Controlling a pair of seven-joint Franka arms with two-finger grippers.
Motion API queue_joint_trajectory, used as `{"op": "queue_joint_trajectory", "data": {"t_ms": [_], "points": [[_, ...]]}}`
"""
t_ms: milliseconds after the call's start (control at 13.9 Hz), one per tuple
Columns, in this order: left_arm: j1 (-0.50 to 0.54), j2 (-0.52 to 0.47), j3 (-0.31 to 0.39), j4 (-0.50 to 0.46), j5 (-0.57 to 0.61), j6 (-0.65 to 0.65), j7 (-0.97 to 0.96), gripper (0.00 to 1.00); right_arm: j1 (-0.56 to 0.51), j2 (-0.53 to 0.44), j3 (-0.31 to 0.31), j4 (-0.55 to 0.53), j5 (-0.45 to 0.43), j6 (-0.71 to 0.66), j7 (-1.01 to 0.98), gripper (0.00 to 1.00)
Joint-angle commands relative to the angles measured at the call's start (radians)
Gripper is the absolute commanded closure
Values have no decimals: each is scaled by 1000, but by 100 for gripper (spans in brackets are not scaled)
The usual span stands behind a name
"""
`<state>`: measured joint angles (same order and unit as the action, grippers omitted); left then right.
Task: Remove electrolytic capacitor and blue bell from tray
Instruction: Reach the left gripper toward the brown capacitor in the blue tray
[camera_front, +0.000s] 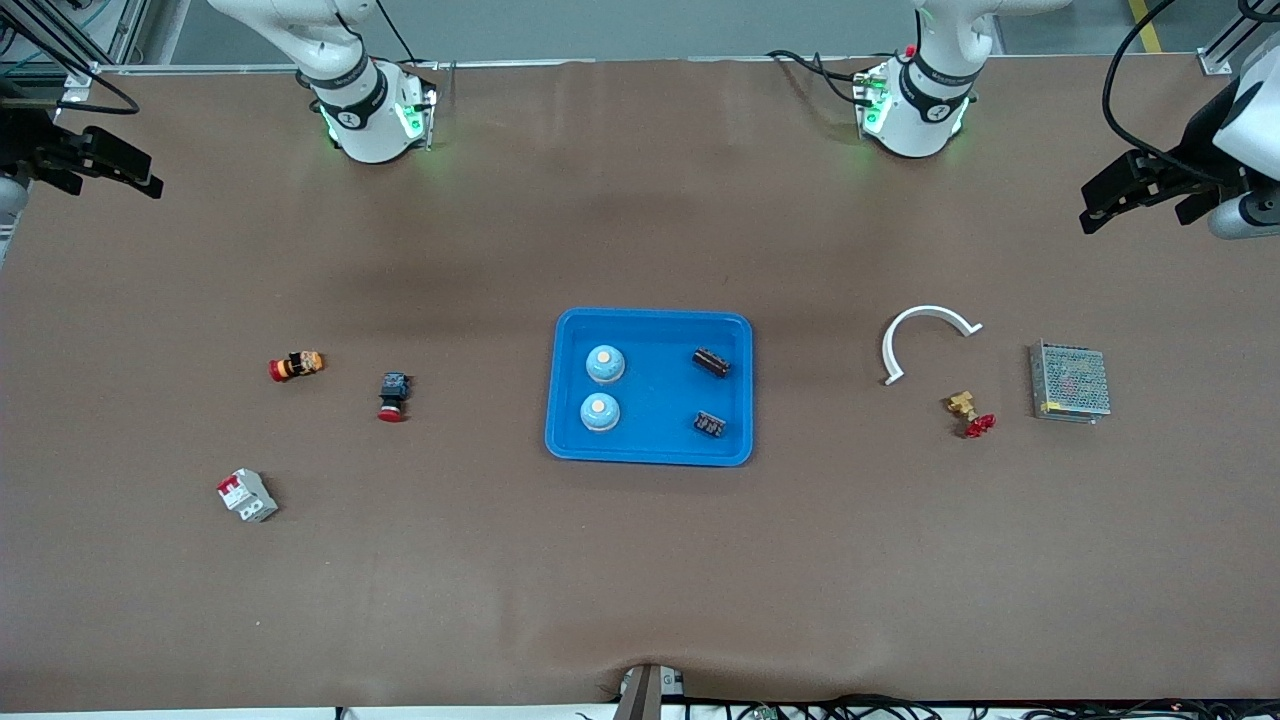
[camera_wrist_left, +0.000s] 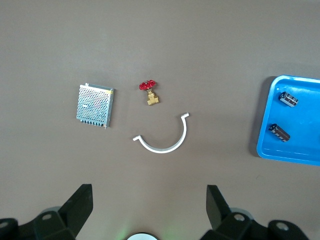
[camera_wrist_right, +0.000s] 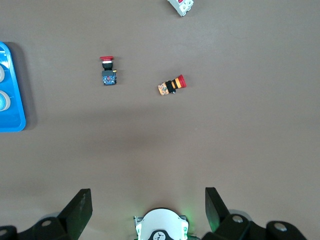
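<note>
Blue plastic tray (camera_front: 566, 400) holds two domed bells (camera_front: 604, 364) and two ribbed black capacitors (camera_front: 711, 362); left gripper (camera_front: 1125, 195) and right gripper (camera_front: 110, 160) wait released, empty.

Toward the right arm's end of the table lie an orange-bodied red push button (camera_front: 296, 366), a dark-bodied red push button (camera_front: 393, 396) just beside it at about 4 o'clock, and a white and red circuit breaker (camera_front: 247, 495) at 7 o'clock from both, nearest the front camera. Toward the left arm's end, a white curved clip (camera_front: 925, 337) sits at 11 o'clock from a brass valve with a red handle (camera_front: 971, 413), and a perforated metal power supply (camera_front: 1070, 382) lies at 2 o'clock from that valve.
</note>
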<state>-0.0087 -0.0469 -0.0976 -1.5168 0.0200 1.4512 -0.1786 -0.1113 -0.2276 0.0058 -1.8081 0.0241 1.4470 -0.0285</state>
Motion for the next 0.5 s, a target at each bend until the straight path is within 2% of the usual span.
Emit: {"op": "queue_joint_trajectory", "data": {"t_ms": [0,430], "points": [[0,5,-2,13,12,0,4,0,-14,7,11,23,0,-19,-7,0],[-5,53,-2,12,12,-2,14,0,-13,7,11,24,0,-19,-7,0]]}}
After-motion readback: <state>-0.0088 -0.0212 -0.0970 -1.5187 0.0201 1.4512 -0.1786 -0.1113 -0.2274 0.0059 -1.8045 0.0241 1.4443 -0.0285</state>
